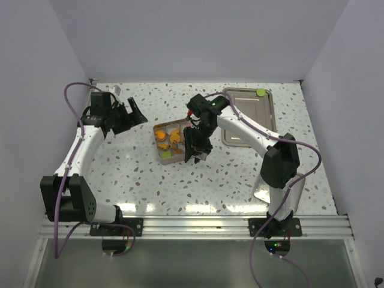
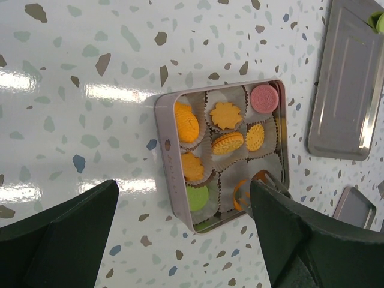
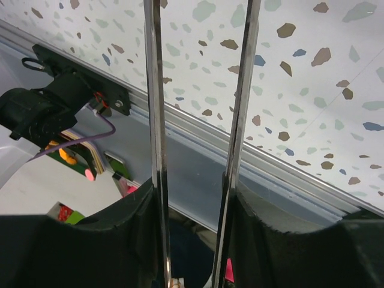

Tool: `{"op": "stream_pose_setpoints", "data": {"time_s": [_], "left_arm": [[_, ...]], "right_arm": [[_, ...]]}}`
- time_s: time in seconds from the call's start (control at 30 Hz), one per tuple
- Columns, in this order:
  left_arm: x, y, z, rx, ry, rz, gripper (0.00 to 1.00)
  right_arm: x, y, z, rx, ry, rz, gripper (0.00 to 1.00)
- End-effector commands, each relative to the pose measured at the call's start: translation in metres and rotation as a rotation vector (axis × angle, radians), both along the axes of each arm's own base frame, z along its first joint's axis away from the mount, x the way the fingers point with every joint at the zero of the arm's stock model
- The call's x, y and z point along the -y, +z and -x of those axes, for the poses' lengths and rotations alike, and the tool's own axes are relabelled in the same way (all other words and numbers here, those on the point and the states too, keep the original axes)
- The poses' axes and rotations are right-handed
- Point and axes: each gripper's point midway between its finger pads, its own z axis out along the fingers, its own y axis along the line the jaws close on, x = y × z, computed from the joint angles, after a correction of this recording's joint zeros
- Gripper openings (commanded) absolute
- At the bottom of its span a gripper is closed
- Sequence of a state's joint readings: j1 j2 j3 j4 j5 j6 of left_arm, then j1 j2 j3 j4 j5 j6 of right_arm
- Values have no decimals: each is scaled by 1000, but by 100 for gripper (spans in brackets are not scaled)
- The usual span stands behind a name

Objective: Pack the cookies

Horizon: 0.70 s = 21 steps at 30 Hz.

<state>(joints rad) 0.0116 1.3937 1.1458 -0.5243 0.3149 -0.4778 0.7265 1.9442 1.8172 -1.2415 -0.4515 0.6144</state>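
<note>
Entry: cookie tin [image 2: 171, 180], square, lidless, on the speckled table [image 2: 90, 72], lying ahead of and below the left end effector [image 2: 186, 240] and directly beneath the right end effector [image 1: 196, 150]. Contents, counted from the left wrist view: cookies [image 2: 227, 143] in white crinkled paper cups [image 2: 231, 189], eight made out — six orange or yellow, one pink [image 2: 264, 98], one green [image 2: 197, 197]; one further green cookie [image 1: 260, 92] is seen on the far rim of the grey tray [image 1: 247, 117], which lies well beside the right end effector. The orange piece at the tin's near corner is partly hidden. Left end effector: fingers spread wide, nothing held. Right end effector: two thin metal blades standing slightly apart; whether anything is pinched between the tips cannot be told. Step judged in hand: placing into a cup. It is best done by a vertical descent over one cup, the blades parted only when low, and a straight lift clear of the paper edges.
</note>
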Motion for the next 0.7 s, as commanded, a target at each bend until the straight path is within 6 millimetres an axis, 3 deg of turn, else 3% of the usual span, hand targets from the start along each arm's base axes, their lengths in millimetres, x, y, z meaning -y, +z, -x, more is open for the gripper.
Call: {"op": "stream_pose_setpoints", "data": {"time_s": [0.0,0.47,0.67], "left_arm": [[3,12,-2,64,-19,1,96],[3,12,-5,65,-19,4,96],[2,11,-6,63,-14,2,96]], "right_arm": [[0,-3,-4,11,-5,18,45],[-4,9,-15,41,5,15,46],[-1,23,-24,67,10,19,48]]}}
